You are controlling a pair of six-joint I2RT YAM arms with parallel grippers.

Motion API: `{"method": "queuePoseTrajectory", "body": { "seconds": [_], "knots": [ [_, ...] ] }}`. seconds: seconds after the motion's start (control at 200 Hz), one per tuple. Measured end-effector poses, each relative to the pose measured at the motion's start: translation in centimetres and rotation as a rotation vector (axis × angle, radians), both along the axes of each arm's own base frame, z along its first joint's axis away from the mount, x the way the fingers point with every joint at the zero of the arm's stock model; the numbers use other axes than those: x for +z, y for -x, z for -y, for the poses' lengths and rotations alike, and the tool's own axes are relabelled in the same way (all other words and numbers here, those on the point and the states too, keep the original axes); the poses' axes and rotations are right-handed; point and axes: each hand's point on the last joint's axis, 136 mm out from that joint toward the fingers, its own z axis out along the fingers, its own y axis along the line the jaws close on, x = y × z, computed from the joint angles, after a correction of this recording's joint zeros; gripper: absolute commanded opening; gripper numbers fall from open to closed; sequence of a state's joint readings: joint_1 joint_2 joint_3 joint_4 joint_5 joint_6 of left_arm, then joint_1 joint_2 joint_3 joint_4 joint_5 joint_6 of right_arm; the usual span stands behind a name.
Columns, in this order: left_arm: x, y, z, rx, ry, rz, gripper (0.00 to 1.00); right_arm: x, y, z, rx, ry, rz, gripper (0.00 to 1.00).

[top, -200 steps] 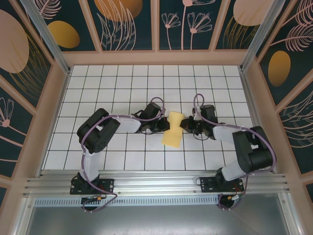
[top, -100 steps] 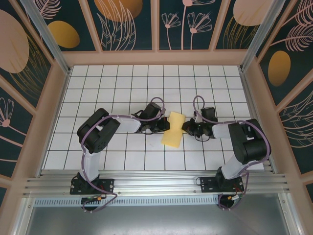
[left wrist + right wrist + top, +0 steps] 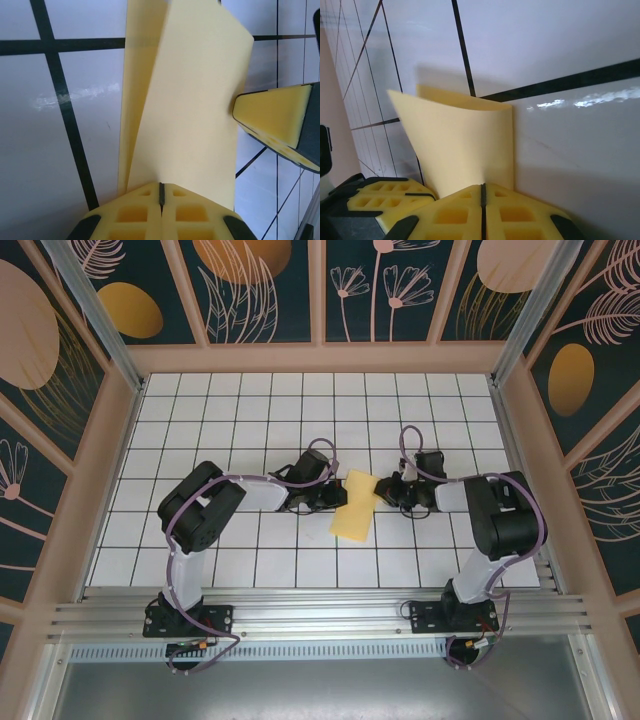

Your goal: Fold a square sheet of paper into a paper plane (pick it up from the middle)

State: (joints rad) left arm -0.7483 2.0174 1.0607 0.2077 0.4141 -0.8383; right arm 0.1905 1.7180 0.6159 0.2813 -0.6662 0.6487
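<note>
— So, where is the square sheet of paper (image 3: pixel 353 508)?

— Near the middle of the white gridded bench (image 3: pixel 250 430), between the two arms. From above it looks like a slanted strip, about as wide at its middle as at the far and near ends.

— Who is pinching it?

— Both. The left gripper (image 3: pixel 338 498) meets the sheet from the left and the right gripper (image 3: pixel 381 492) from the right, and they sit close together across the paper.

— How do the left jaws stand?

— The left wrist camera shows the left gripper (image 3: pixel 161 192) with its yellow pads pressed together, only a thin seam between them. The paper (image 3: pixel 190 100) rises out of that seam in two pale-yellow layers that fan apart. A pad of the right gripper (image 3: pixel 275 120) touches the sheet's right edge.

— And the right jaws?

— Closed too. In the right wrist view the right gripper (image 3: pixel 482 192) has its pads shut on the sheet (image 3: pixel 465 145), which bends into a curved flap and casts a shadow on the tiles. A pad of the left gripper (image 3: pixel 385 197) shows at the lower left, just beside it.

— Is the paper off the bench?

— I cannot tell whether its ends touch the tiles.
</note>
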Motion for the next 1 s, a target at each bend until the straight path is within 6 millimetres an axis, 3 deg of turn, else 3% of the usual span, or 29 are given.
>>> {"method": "queuePoseTrajectory", "body": {
  "seconds": [0.205, 0.44, 0.585, 1.001],
  "knots": [
    [0.0, 0.0, 0.0, -0.002, 0.0, 0.002, 0.0, 0.1, -0.4, 0.1, -0.003, 0.022, -0.014, 0.09],
    [0.0, 0.0, 0.0, -0.006, 0.0, 0.004, 0.0, 1.9, -3.1, 0.2, -0.005, 0.051, 0.052, 0.08],
    [0.0, 0.0, 0.0, -0.005, -0.002, 0.004, 0.0, -0.2, -3.2, 0.8, -0.013, 0.056, 0.003, 0.08],
    [0.0, 0.0, 0.0, -0.006, -0.002, 0.005, 0.0, 0.3, -3.8, 1.3, -0.023, 0.038, -0.007, 0.09]
  ]
}}
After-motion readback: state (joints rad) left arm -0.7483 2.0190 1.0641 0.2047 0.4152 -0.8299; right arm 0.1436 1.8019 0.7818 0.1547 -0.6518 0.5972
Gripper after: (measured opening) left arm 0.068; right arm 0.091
